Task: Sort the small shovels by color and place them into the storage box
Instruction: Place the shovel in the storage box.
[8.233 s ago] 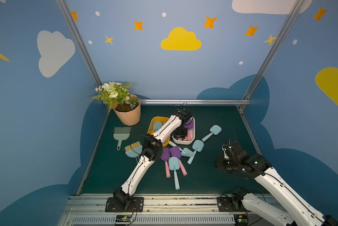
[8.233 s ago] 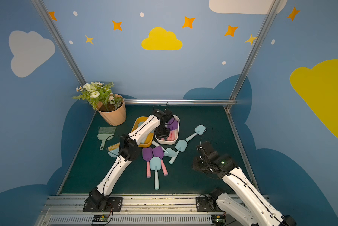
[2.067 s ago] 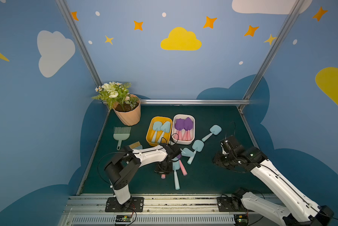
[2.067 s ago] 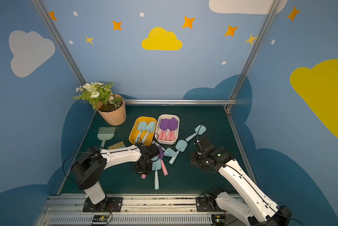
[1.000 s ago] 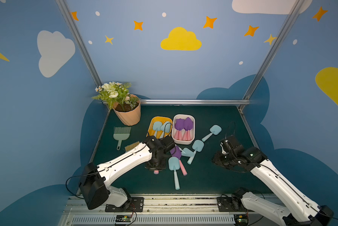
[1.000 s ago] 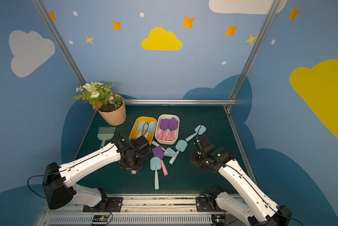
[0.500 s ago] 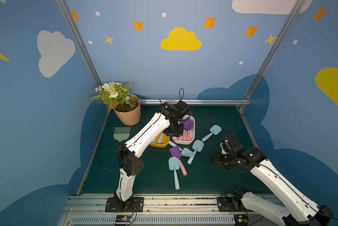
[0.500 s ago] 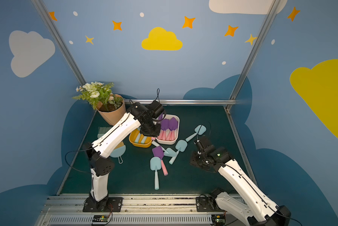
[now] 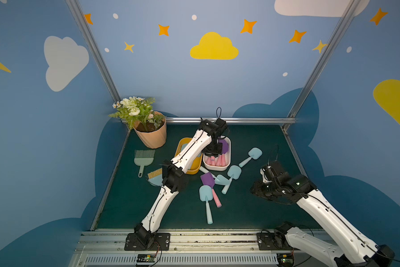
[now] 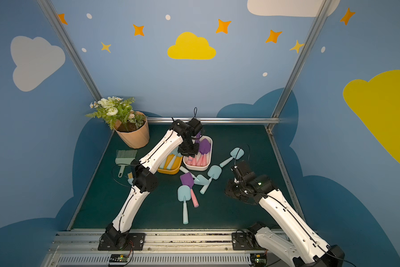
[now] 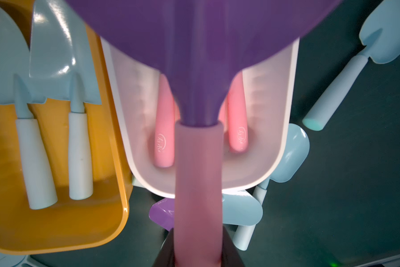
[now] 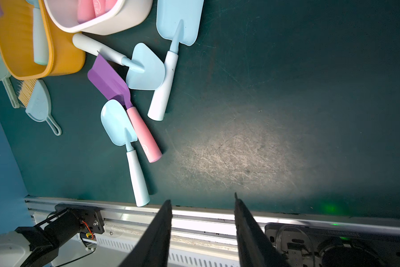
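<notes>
five shovels lie loose on the green mat, and a sixth is up in the air. the left gripper has its fingers pinched narrow round the pink handle of a purple shovel, blade pointing away from the wrist. in the left wrist view that shovel hangs right over the white tub, and down on the tub's floor four pink handles lie side by side. hard up against it sits the yellow tub, with two pale blue shovels laid in it next to each other.

out on the mat, just in front of the tubs, there's a second purple one, its pink handle touching the blade of a pale blue neighbour. two more pale blue ones overlap right beside them, near the white tub's front corner. the last pale blue one lies on its own off to the right of that tub.

over on the right, the right gripper hovers above bare mat, well apart from the pile. its fingers stand partway apart with nothing between them.
</notes>
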Tool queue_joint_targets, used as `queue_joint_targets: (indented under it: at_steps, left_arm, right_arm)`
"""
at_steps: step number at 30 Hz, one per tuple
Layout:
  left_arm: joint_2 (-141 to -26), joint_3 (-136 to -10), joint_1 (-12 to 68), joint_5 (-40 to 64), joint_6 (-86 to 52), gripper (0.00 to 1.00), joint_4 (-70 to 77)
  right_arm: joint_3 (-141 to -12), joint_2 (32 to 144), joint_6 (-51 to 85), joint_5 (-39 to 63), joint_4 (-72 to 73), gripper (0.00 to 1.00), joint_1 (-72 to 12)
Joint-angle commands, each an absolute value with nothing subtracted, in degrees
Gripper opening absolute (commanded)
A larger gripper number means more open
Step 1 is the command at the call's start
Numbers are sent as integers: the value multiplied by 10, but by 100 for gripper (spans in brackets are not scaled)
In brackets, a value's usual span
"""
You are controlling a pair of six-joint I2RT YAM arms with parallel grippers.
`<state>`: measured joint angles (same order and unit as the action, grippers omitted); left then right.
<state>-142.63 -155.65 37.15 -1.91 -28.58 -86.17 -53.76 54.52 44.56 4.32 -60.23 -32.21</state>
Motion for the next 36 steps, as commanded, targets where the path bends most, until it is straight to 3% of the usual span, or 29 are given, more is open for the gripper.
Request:
queue_joint_targets:
  at_steps: [1,36]
  left_arm:
    - [-1446,-1559,370,-1,-288,3,-811]
    - [-1543,-1548,363,-19,-281,3,-808]
  right_arm:
    - [-533,548,435,52,-603,45,-318]
    - [-498,515,432,60,-611,46,-301]
